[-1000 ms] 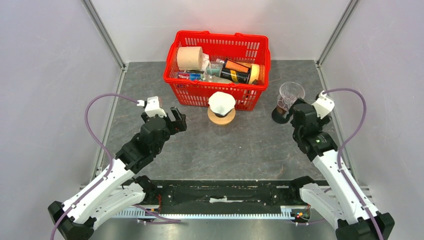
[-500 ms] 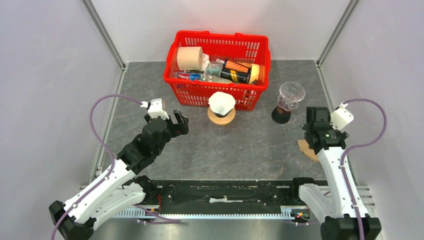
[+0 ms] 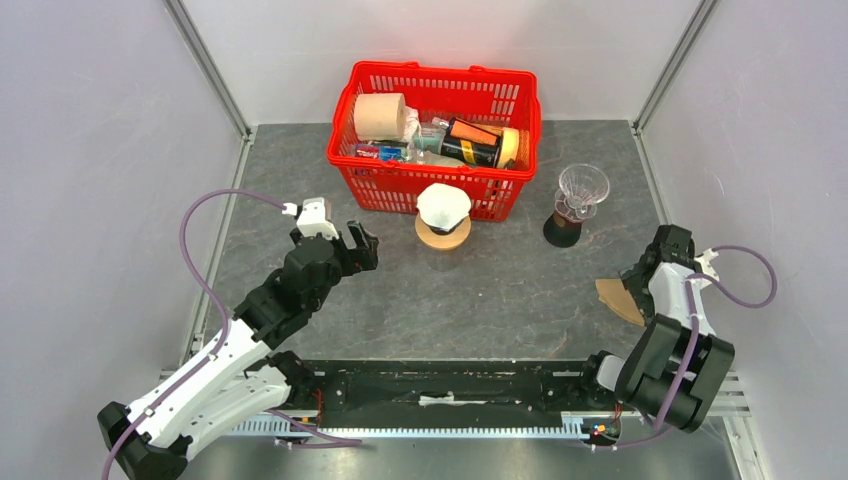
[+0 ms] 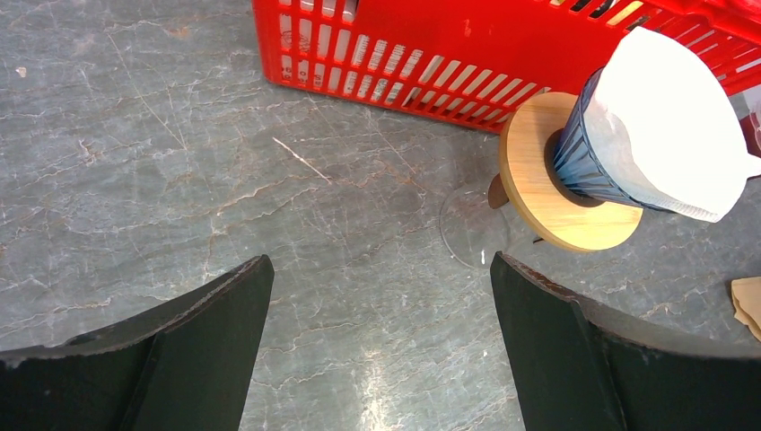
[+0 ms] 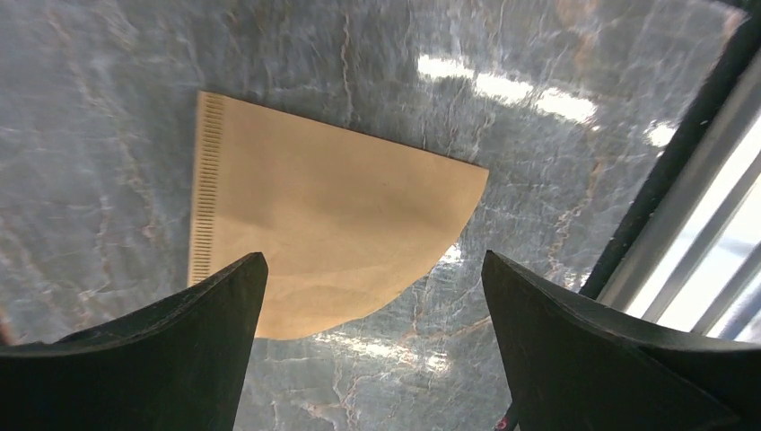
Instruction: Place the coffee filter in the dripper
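A brown paper coffee filter (image 3: 618,298) lies flat on the table near the right edge; it fills the right wrist view (image 5: 332,233). My right gripper (image 3: 642,280) is open and empty, hovering just above the filter's rounded edge (image 5: 372,260). A clear glass dripper (image 3: 583,186) stands empty on a dark base, behind the filter. My left gripper (image 3: 362,238) is open and empty over bare table (image 4: 381,260), left of a blue dripper.
A blue dripper with a white filter (image 3: 443,206) sits on a wooden ring (image 4: 547,193) before the red basket (image 3: 367,185), which holds a paper roll and several items. A metal rail (image 5: 691,206) and the wall lie right of the brown filter.
My right arm has swung away from the glass dripper, toward the front and to the right, and folded down over the brown filter. My left gripper has hardly moved.
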`<state>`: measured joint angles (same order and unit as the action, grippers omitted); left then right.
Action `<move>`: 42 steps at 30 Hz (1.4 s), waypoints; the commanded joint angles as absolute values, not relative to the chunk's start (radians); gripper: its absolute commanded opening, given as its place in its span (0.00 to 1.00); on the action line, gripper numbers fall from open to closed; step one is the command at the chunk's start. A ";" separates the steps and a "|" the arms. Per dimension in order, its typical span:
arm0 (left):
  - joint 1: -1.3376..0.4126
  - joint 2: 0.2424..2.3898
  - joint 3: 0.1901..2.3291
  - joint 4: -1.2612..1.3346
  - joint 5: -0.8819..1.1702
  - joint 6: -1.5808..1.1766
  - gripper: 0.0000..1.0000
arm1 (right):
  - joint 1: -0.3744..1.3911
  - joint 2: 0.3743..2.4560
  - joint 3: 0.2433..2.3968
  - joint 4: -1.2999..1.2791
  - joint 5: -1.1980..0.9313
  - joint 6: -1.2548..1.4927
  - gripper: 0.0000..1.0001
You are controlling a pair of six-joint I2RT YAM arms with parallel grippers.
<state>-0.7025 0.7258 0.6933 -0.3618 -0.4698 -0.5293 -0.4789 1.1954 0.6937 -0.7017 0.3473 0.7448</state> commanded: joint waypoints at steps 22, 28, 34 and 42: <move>-0.698 0.713 0.691 -0.350 -0.531 -0.518 0.98 | -0.495 1.426 0.648 -0.506 0.223 0.774 0.79; -0.698 0.715 0.692 -0.351 -0.535 -0.518 0.98 | -0.495 1.438 0.649 -0.483 0.197 0.762 0.60; -0.698 0.718 0.693 -0.351 -0.538 -0.518 0.98 | -0.495 1.426 0.641 -0.472 0.186 0.756 0.28; -0.698 0.721 0.697 -0.354 -0.537 -0.517 0.98 | -0.495 1.294 0.635 -0.474 0.170 0.736 0.05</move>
